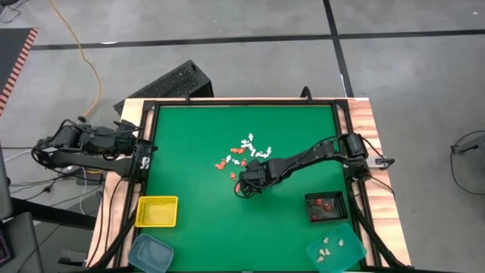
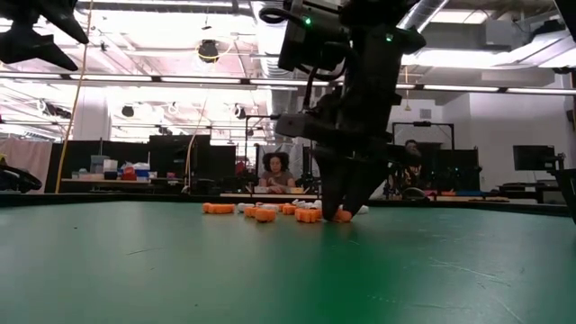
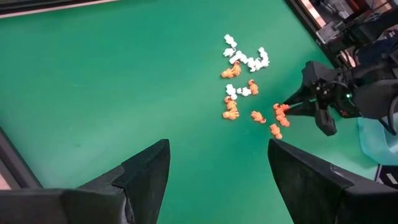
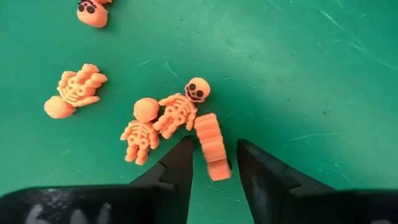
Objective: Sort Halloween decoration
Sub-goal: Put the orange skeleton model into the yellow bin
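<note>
Halloween decoration [image 1: 244, 153] here means a scatter of tiny skeleton trinkets, orange ones and white ones, lying loose near the middle of the green surface [image 1: 189, 136]. You should expect them to be very light and fairly stiff, apt to skid or flip on the mat if a finger nudges them, so take one across its narrow body and squarely, not by a limb. In the right wrist view, the orange piece [image 4: 212, 146] lying on its side sits just between your right claw's [image 4: 213, 163] two dark fingers, which stand partly open on either side of it and are not yet pressed on it, as far as you can see; one orange skeleton lies touching that piece on one side, so the near finger has little room. Further out, the white trinkets [image 3: 249, 59] cluster beyond the orange ones. Beside the right arm's base, the black tray [image 1: 326, 206] already holds a few orange-red pieces and the teal tray [image 1: 334, 247] some cream ones. A yellow tray [image 1: 157, 211] stands on the left side. Your left claw [image 3: 217, 168] waits partly open, holding nothing, at the left edge.
</note>
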